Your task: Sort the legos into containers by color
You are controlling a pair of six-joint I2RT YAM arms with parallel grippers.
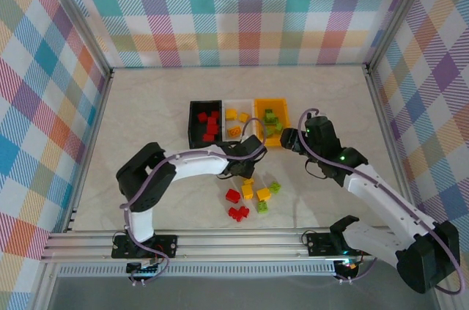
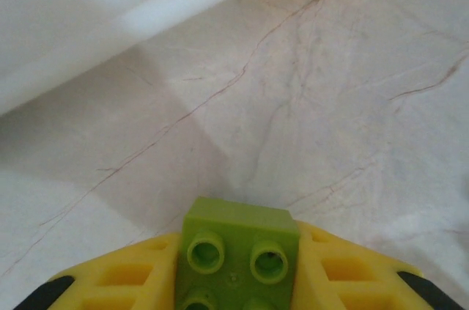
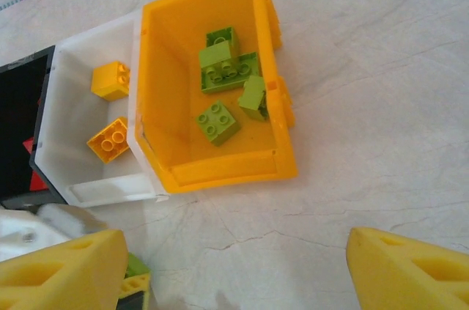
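Observation:
My left gripper (image 2: 238,273) is shut on a lime green lego (image 2: 238,231), studs facing the camera, held just above the marbled table. In the top view this gripper (image 1: 245,167) sits in front of the white container. Three containers stand in a row: black (image 1: 192,123) with red legos, white (image 1: 229,128) with yellow-orange legos, orange-yellow (image 1: 272,102) with green legos (image 3: 217,121). My right gripper (image 3: 238,273) is open with nothing between its fingers, hovering just right of the orange-yellow container (image 3: 220,167).
Loose legos lie near the table's front: red ones (image 1: 233,195), yellow-orange ones (image 1: 263,193) and green ones (image 1: 275,187). The white container's wall (image 2: 88,24) is close at the left wrist view's upper left. Plaid walls surround the table.

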